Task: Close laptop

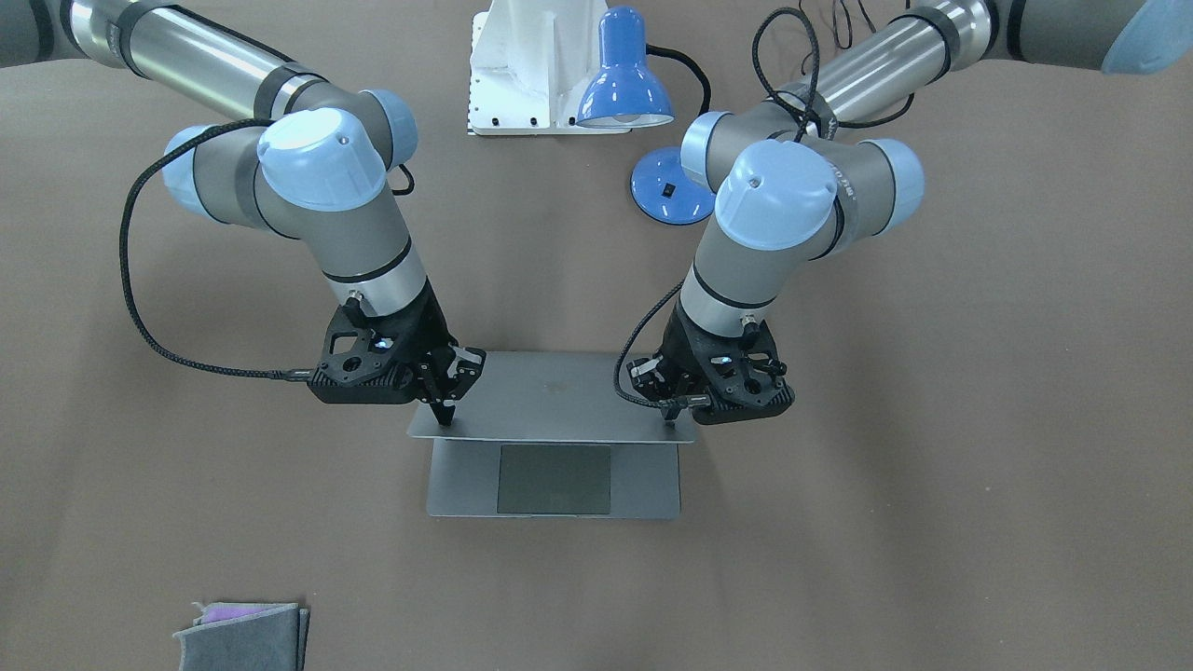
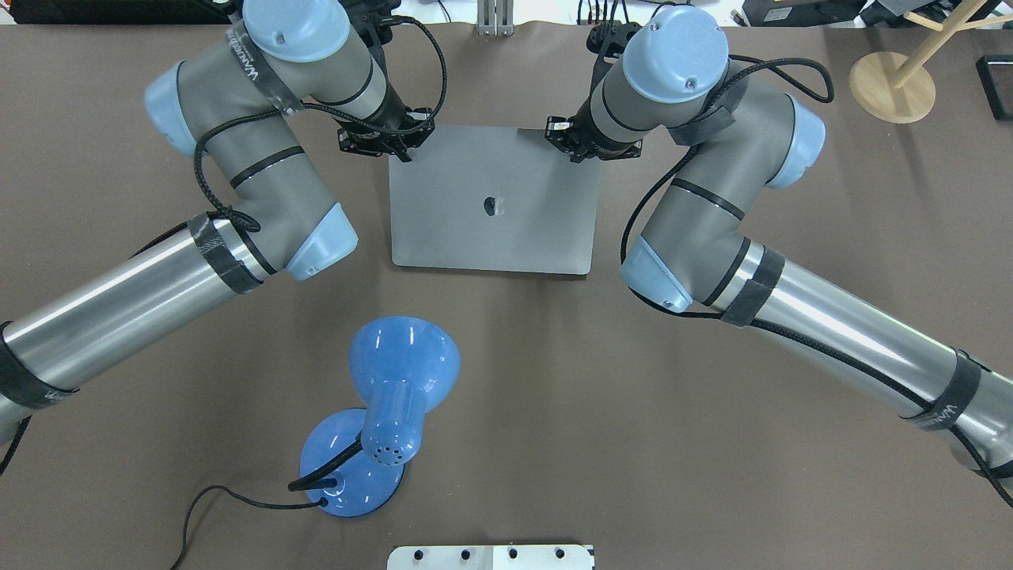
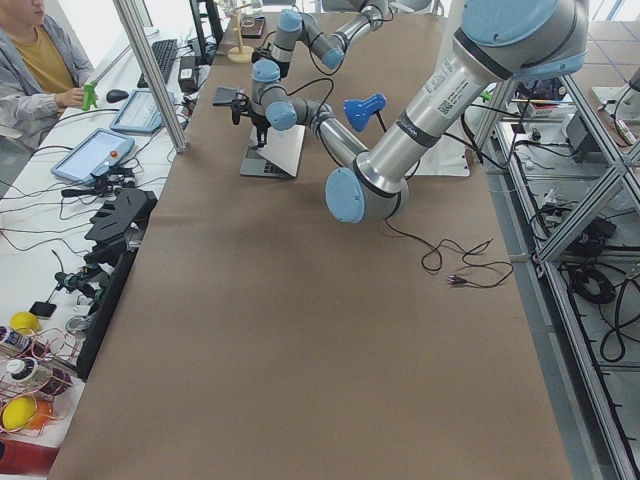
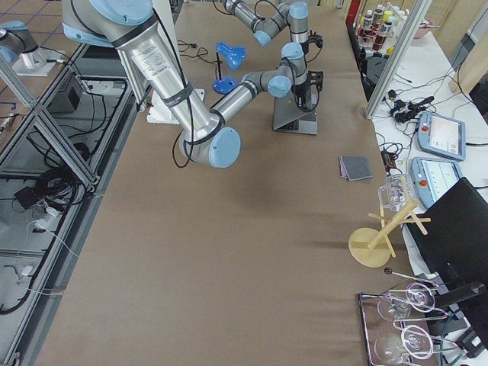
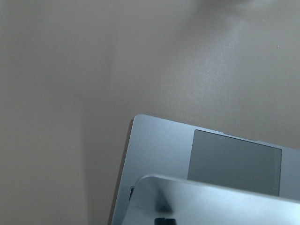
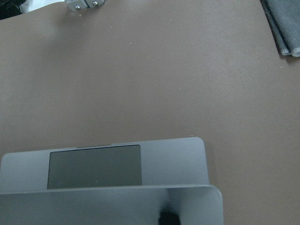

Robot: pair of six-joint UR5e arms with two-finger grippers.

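Observation:
The space-grey laptop lies mid-table, half shut. Its lid (image 2: 491, 198) with the dark apple logo tilts low over the base (image 1: 643, 485), where the trackpad (image 1: 555, 480) still shows. My left gripper (image 2: 405, 153) is shut, its tip touching the lid's far left corner; in the front-facing view the left gripper (image 1: 671, 417) is on the right. My right gripper (image 2: 576, 152) is shut and touches the lid's other far corner, and the right gripper (image 1: 445, 415) shows on the left in the front-facing view. Both wrist views show the lid edge (image 5: 211, 199) (image 6: 108, 204) above the palm rest.
A blue desk lamp (image 2: 388, 404) with its black cord stands between the robot and the laptop. A folded grey cloth (image 1: 242, 636) lies near the operators' edge. A wooden stand (image 2: 890, 83) is at the far right, and a white mount (image 1: 531, 65) is by the robot's base.

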